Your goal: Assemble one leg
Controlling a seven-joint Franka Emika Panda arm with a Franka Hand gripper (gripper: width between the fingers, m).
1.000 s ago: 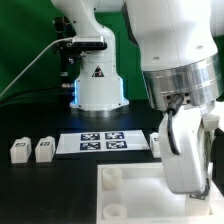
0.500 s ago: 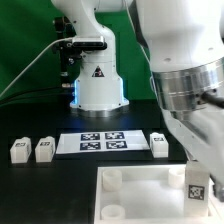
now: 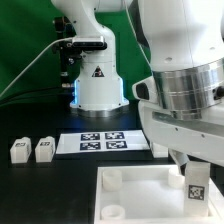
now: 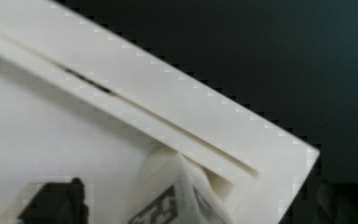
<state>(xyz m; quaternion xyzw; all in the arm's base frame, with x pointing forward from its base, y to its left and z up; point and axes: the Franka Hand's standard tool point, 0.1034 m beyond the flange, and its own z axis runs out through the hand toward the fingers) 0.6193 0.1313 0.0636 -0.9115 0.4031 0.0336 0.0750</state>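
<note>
well, the big white plate (image 3: 140, 195) with round sockets fills the low middle of the exterior view, its near edge cut by the frame and its far edge running just in front of the marker board (image 3: 100, 142). dark bare table (image 3: 40, 190) lies open on the exterior view's left of the plate, and a narrow dark strip separates the plate from the marker board. the arm's bulky wrist crowds the whole right side of that view, leaving little free room there.

one leg (image 3: 197, 186) stands upright over the plate's right corner, directly under the wrist, its black-and-white tag facing the camera. the claw (image 4: 114, 200) is mostly hidden; its fingers are apart, not clamped on that leg, though the leg sits right where the fingers would reach. two more legs (image 3: 19, 151) (image 3: 43, 149) sit side by side well apart on the exterior view's left.

a warning triangle label (image 3: 97, 72) shows on the arm's base; no writing is readable. the wrist view shows the plate's (image 4: 87, 110) raised edge running slantwise against dark table, blurred.
</note>
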